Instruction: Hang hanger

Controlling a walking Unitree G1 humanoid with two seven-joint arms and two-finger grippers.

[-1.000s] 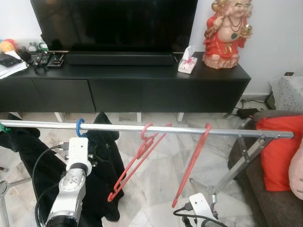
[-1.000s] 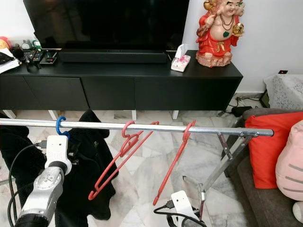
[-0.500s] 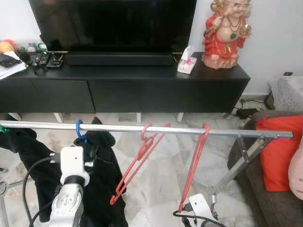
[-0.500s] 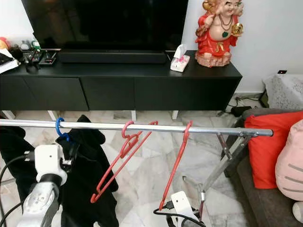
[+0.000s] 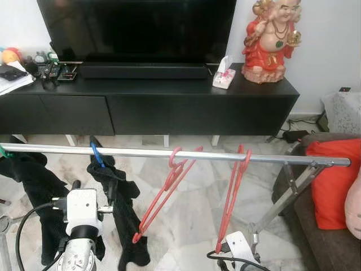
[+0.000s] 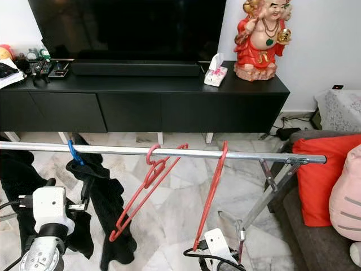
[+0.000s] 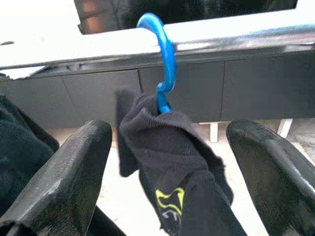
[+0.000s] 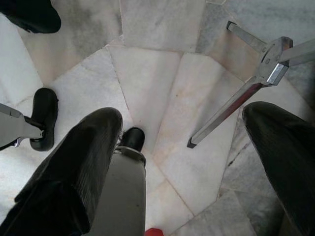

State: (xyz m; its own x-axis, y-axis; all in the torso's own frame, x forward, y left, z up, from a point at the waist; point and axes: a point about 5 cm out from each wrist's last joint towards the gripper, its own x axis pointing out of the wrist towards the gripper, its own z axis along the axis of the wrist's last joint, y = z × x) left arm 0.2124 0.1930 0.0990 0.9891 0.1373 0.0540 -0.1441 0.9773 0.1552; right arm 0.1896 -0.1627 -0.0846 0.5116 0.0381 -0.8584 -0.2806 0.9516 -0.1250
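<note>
Marble floor (image 5: 186, 209) beneath steel rail (image 5: 169, 153)

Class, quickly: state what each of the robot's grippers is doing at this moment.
Left gripper: open, holding nothing, facing the blue hanger on the rail.
Right gripper: open, holding nothing, pointing at the floor.

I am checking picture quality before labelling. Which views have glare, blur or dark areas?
Left wrist view: the background at the upper left, left of the blue hook, is washed out white, and the left gripper fingers look soft. Right wrist view: evenly lit, the floor tiles sharp, the near fingers blurred. Left eye view: clear, but the television is very dark.
</note>
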